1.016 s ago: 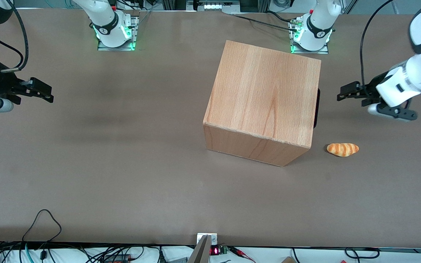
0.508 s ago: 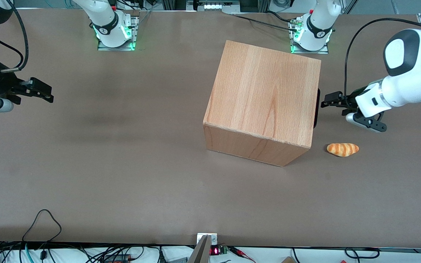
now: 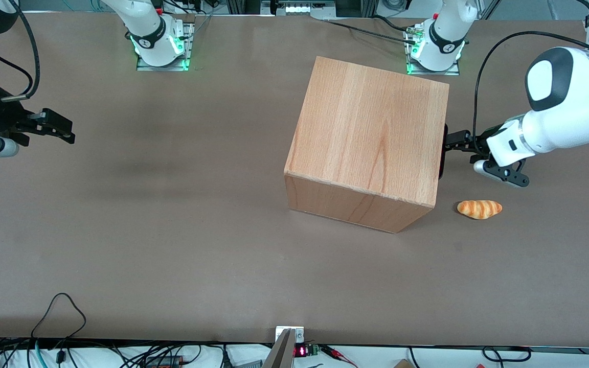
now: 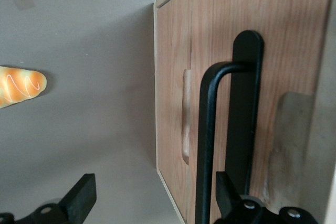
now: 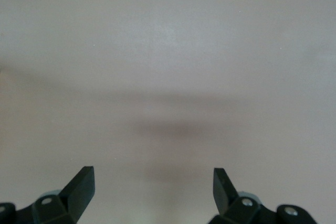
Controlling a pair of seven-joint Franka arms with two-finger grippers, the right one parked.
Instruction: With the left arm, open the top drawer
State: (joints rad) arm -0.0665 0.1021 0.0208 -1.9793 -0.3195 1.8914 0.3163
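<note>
Since the earlier frames the left arm (image 3: 555, 125) has been brought in toward the wooden cabinet (image 3: 371, 138), and its tool (image 3: 453, 141) now sits right at the cabinet's front face, at the black bar handle (image 4: 207, 140) of the top drawer (image 4: 173, 103). The tool is seen open in the wrist view: one finger (image 4: 81, 198) is held out over bare surface (image 3: 172, 230), while the other finger (image 4: 226, 195) lies against the handle's mounting post, so the bar is bracketed but not yet clamped. Open surface is left in front of the cabinet toward the working arm's end; only a small bread roll (image 3: 479, 209) lies there, nearer the front camera than the tool and apart from it. From the front camera the drawer front is hidden by the cabinet's top, with only a thin black strip of handle showing at the edge. In the wrist view the drawer panel is cut off, and its seam with the cabinet is hard to trace. The panel is pale wood with vertical-looking grain and appears flush with the cabinet, unopened.
</note>
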